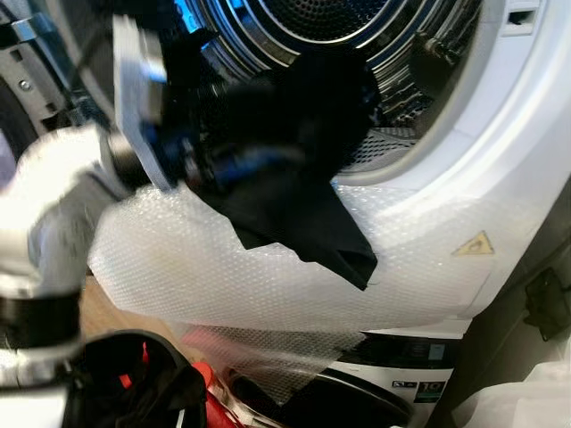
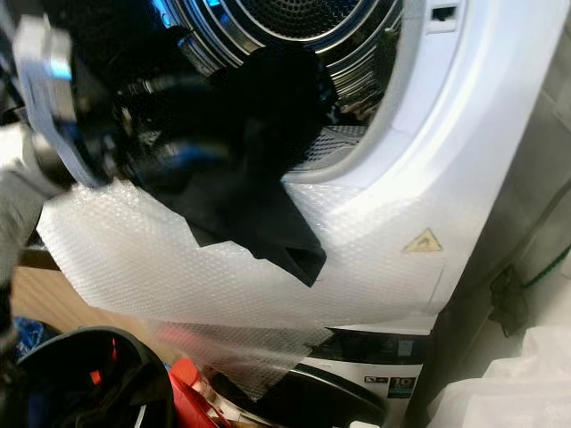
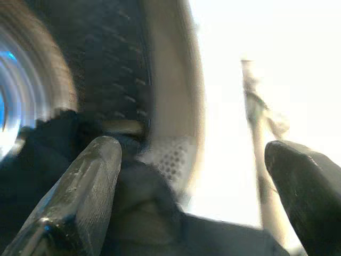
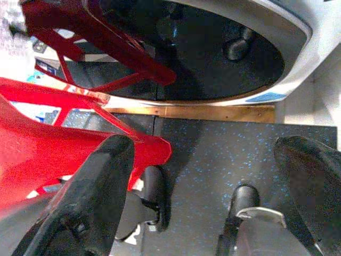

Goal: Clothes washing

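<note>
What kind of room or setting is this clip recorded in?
Most likely a home laundry corner. A front-loading washing machine stands open, its perforated steel drum exposed and a black garment hanging over the door rim. A red laundry basket sits on the speckled dark floor beside it.

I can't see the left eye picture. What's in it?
A black cloth hangs out of the washer's round opening, over bubble wrap draped on its white front. The robot's left claw is blurred beside the cloth. A red basket sits below.
</note>
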### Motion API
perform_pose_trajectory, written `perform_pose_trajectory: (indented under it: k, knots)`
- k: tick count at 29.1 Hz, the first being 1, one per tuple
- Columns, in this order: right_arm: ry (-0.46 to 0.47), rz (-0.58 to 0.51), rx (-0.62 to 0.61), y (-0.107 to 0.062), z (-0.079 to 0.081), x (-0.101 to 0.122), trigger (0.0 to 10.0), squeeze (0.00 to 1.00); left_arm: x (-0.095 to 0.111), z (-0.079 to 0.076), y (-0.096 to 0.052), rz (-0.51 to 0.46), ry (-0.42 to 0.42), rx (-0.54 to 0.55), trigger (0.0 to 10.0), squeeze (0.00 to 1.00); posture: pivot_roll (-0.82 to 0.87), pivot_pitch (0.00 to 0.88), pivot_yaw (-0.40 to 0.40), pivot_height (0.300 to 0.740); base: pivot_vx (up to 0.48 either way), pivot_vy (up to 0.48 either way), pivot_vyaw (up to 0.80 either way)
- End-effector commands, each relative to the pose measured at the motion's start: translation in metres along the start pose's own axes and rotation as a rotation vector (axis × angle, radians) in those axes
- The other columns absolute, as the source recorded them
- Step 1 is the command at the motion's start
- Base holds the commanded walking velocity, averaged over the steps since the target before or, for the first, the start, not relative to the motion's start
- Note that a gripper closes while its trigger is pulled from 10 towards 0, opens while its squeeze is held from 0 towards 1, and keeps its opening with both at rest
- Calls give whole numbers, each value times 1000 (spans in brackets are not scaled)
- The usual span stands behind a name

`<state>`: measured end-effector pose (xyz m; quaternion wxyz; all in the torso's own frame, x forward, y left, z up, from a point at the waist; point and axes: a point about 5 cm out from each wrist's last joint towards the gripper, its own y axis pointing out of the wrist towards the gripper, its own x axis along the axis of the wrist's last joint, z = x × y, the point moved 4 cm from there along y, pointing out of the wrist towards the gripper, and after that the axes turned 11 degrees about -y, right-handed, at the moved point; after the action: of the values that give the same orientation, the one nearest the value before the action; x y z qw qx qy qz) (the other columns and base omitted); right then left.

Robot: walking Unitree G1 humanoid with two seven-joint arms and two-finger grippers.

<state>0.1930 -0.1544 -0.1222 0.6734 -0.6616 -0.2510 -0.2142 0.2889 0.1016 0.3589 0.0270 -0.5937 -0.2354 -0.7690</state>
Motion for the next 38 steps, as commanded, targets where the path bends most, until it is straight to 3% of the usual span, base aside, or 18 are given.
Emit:
perform_pose_trajectory:
  k: [1, 2, 3, 5, 9, 11, 15, 18, 23, 35, 38]
  knots:
    - [-15, 14, 26, 0, 7, -1, 10000, 0, -1, -4, 8, -7, 153, 146, 10000, 0, 189, 0, 93, 740, 0, 0, 0]
    - [-25, 14, 32, 1, 8, -1, 10000, 0, -12, -14, 16, 2, 221, 181, 10000, 0, 201, 0, 89, 740, 0, 0, 0]
    - [-25, 14, 32, 1, 8, -1, 10000, 0, -12, -14, 16, 2, 221, 181, 10000, 0, 201, 0, 89, 740, 0, 0, 0]
    - [-33, 15, 36, 1, 9, 1, 10000, 0, -25, -29, 20, -41, 231, 236, 10000, 0, 210, 0, 88, 740, 0, 0, 0]
    - [-38, 11, 40, 2, 11, 4, 10000, 0, -42, -45, 15, -40, 210, 313, 10000, 0, 222, 0, 88, 740, 0, 0, 0]
    - [-42, 8, 44, 3, 12, 6, 10000, 0, -55, -54, 6, -20, 257, 388, 10000, 0, 224, 0, 88, 740, 0, 0, 0]
    - [-59, 8, 49, 3, 12, 7, 10000, 0, -63, -47, -13, -16, 280, 523, 10000, 0, 255, 0, 71, 740, 0, 0, 0]
    - [-85, 18, 61, 3, 13, 5, 10000, 0, -53, -40, -14, -78, 241, 580, 10000, 0, 269, 0, 63, 740, 0, 0, 0]
    - [-94, 23, 67, 3, 13, 4, 10000, 0, -57, -41, -13, -86, 217, 614, 10000, 0, 276, 0, 58, 740, 0, 0, 0]
    - [-94, 11, 79, 4, 17, 9, 10000, 0, -69, -15, -11, -29, 77, 722, 10000, 0, 264, 0, 69, 740, 0, 0, 0]
    - [-93, 13, 80, 3, 18, 7, 10000, 0, -74, -1, -14, 10, 45, 781, 10000, 0, 262, 0, 65, 740, 0, 0, 0]
